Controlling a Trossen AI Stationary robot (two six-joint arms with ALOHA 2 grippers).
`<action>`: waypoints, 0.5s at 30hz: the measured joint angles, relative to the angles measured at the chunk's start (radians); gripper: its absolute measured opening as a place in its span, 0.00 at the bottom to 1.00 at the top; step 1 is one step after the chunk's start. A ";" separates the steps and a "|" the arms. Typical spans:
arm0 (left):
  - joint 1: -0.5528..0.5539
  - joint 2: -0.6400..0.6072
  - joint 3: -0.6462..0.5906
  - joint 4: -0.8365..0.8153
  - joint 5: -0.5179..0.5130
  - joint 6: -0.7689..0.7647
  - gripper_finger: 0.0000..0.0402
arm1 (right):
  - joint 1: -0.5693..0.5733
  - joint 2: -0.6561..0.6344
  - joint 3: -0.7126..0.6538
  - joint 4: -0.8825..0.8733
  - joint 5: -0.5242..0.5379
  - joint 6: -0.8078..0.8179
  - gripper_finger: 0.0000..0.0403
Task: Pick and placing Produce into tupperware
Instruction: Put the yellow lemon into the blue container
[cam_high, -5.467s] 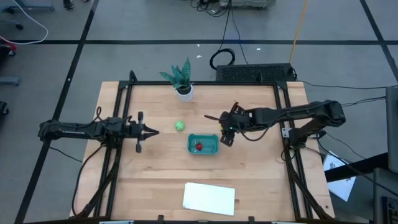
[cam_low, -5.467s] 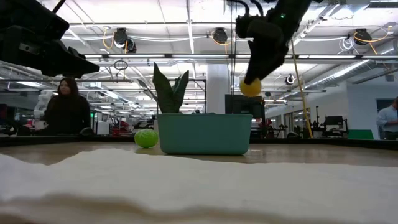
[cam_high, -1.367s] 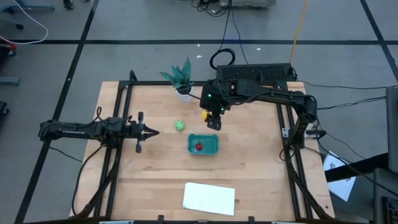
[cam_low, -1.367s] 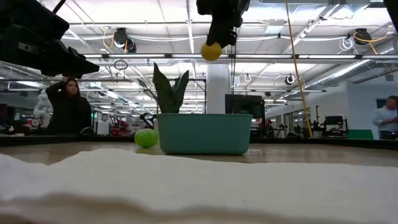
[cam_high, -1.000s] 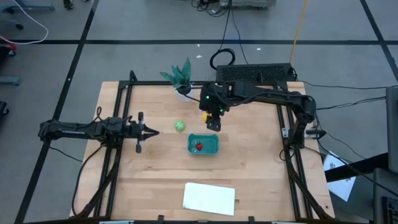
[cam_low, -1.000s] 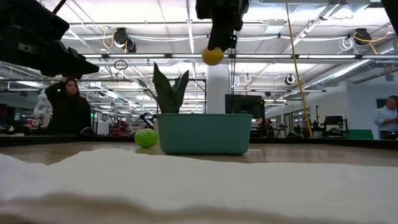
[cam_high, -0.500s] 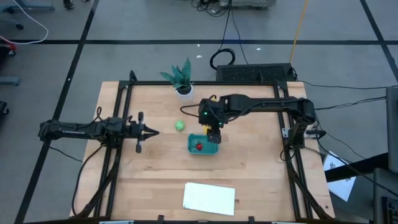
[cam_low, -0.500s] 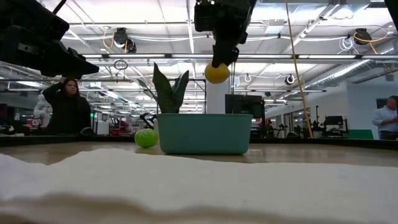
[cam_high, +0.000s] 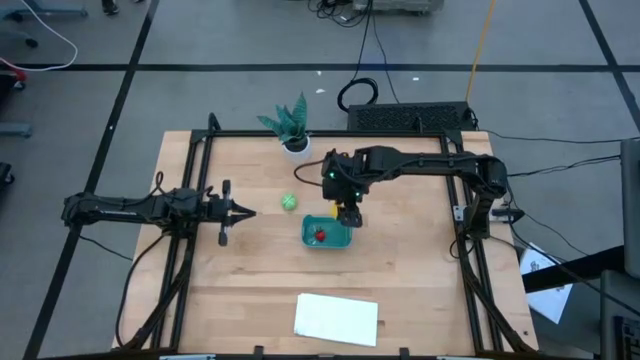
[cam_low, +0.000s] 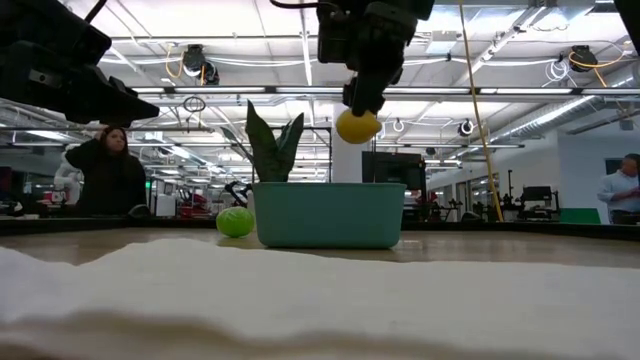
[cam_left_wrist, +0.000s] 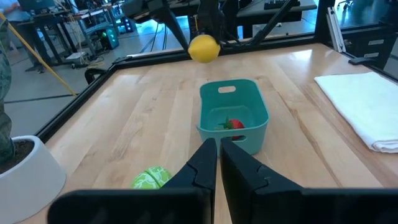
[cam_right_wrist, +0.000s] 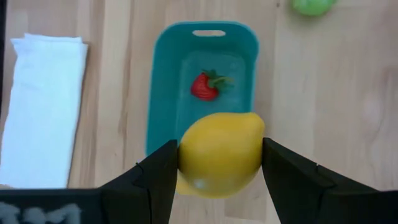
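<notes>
The right gripper (cam_right_wrist: 219, 163) clamps a smooth yellow lemon-shaped toy (cam_right_wrist: 221, 152) above the shallow teal plastic rounded-corner container (cam_high: 327, 233) mid-table, which holds a red strawberry piece (cam_right_wrist: 206, 86). The left gripper (cam_left_wrist: 218, 153), fingers together and empty, waits near the left edge.

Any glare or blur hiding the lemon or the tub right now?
Low view: ceiling lights glare behind the lemon, and the white cloth is a blurred foreground. Right wrist view: lemon slightly soft, teal container and strawberry clear.
</notes>
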 joint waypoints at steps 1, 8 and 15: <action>0.000 0.000 0.000 -0.003 0.000 0.000 0.06 | 0.000 0.000 0.000 0.001 -0.006 -0.008 0.49; 0.000 0.000 0.000 -0.009 0.000 0.012 0.06 | -0.003 0.000 0.000 0.050 -0.014 -0.022 0.49; 0.000 0.000 0.000 -0.012 0.000 0.012 0.06 | -0.002 0.041 -0.001 0.057 -0.016 -0.026 0.49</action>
